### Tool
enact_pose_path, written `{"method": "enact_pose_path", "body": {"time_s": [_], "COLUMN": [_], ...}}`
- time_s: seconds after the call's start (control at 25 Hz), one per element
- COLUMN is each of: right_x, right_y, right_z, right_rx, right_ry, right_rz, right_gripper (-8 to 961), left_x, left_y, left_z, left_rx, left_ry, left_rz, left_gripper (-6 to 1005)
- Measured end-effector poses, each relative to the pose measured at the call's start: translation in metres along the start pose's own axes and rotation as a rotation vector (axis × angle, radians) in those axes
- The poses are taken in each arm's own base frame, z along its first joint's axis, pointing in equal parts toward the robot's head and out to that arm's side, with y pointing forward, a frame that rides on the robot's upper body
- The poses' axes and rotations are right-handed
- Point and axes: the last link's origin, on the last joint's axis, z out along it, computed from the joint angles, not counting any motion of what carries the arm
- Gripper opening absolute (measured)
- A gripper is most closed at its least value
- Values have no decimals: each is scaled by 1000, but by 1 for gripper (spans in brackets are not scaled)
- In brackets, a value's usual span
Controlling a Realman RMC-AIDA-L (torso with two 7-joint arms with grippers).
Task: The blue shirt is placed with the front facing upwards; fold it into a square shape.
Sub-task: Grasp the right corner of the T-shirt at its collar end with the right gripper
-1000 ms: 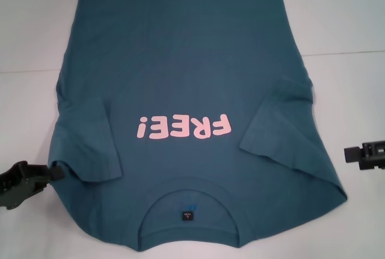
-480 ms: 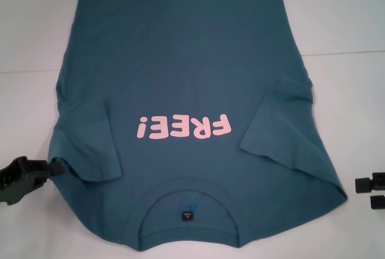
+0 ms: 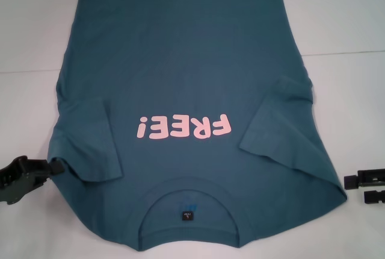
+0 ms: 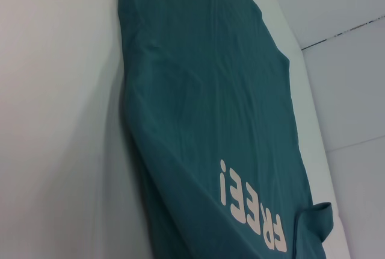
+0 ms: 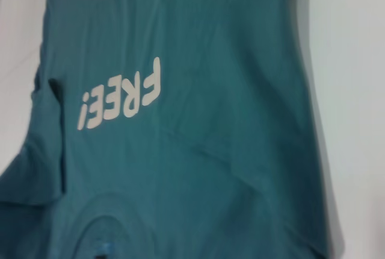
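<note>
One blue shirt point(image 3: 186, 90) fills the frame's centre, the left gripper point(image 3: 53, 167) clamping its lower-left edge, the right gripper point(image 3: 356, 188) parted, lower right.

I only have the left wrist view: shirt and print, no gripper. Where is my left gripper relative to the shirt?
Observer: Head view shows the left gripper at the edge of the blue shirt's left sleeve, near the collar end.
Operator: And the right one?
Observer: The right gripper is open over the table, beside the shirt's right shoulder corner, not gripping it.
Operator: Both sleeves folded in?
Observer: Yes, both lie over the front, on either side of the print.
</note>
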Motion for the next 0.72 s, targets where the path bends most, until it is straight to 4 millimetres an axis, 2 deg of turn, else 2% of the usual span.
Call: {"method": "enact_pose_path", "body": {"time_s": [0.28,0.72], "right_x": [-5,-9], "right_y": [3,6], "right_z": [14,19], "right_rx": [50,54], "right_ry": [23,13], "right_rz": [-32,-38], "right_gripper": [897,897], "left_x": [-1,-4], "left_y": [-1,-5], "left_z": [-1,0], "left_rx": [2,6], "left_ry": [3,8], "left_rz": [-3,-15], "left_gripper": [48,47]}}
